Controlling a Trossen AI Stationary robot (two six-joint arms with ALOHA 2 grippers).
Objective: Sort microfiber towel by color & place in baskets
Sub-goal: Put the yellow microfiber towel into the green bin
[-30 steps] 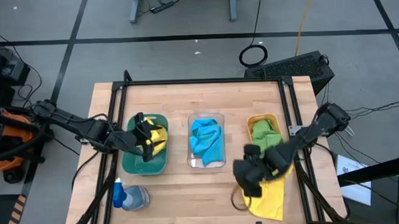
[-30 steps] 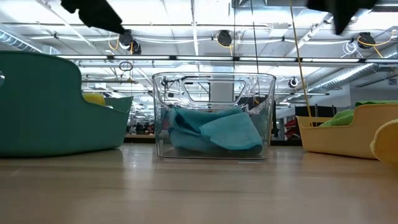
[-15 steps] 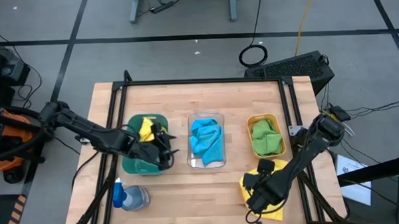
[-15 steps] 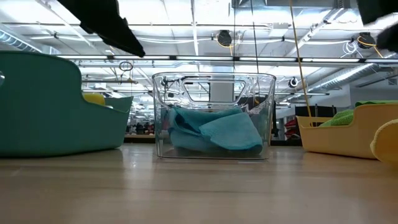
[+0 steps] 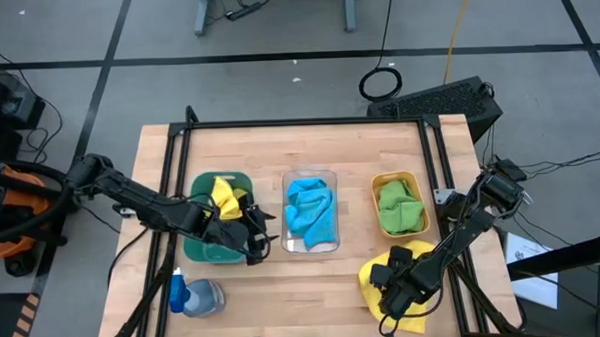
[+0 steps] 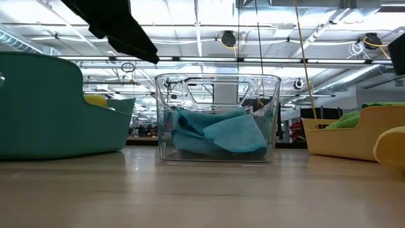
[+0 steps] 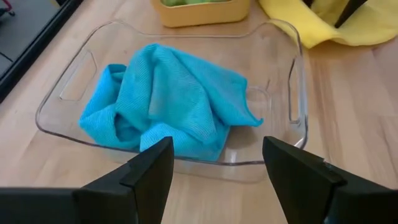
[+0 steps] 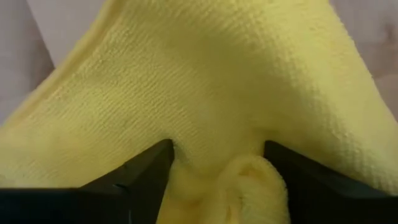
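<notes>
Right fingers now down on the yellow towel, spread, folds bunched between the tips, not yet pinched. Left fingers spread, empty, shifted from green basket toward clear basket. Last loose towel; lift next.

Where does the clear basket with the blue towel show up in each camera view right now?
High view: clear basket, table centre.
Low view: centre, facing the camera.
Left wrist view: fills the frame.
Right wrist view: not in it.
Shared landmark: the blue towel inside.
</notes>
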